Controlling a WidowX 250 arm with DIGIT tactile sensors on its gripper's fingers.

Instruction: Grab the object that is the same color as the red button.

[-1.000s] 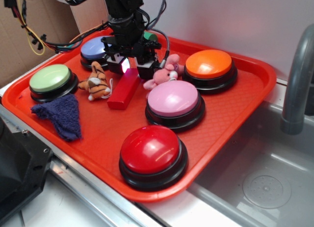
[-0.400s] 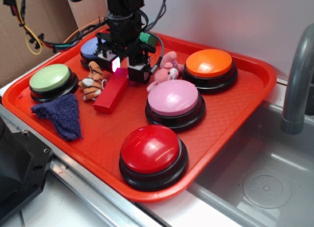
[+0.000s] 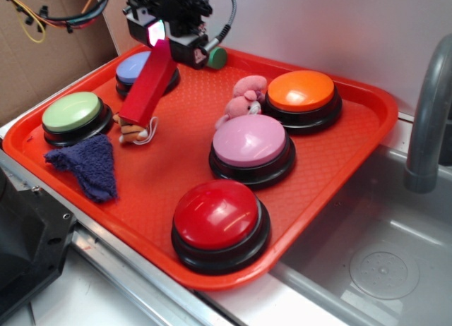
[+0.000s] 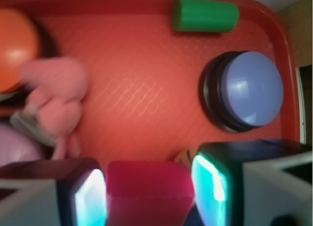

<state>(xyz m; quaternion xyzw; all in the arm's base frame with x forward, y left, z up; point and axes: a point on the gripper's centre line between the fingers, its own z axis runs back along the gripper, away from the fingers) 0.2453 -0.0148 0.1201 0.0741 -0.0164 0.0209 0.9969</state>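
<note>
Above the back left part of the tray [image 3: 339,164], the gripper [image 3: 161,37] is closed on the upper end of the red block [image 3: 147,86], and the block hangs tilted in the air, its lower end over the tiger toy [image 3: 131,132]. In the wrist view the block [image 4: 146,194] sits between the two fingers [image 4: 88,196].

I think the risk is that the block slips or swings, because it is held only at one end and most of its length hangs free. If it falls, it could land on the tiger toy or the blue button [image 3: 138,68].

The tray holds the red button [image 3: 219,216] at the front, the pink button [image 3: 251,142], orange button [image 3: 300,92], green button [image 3: 73,113], a pink plush toy [image 3: 244,93], a green cylinder [image 4: 205,15] and a dark blue cloth [image 3: 88,164].
</note>
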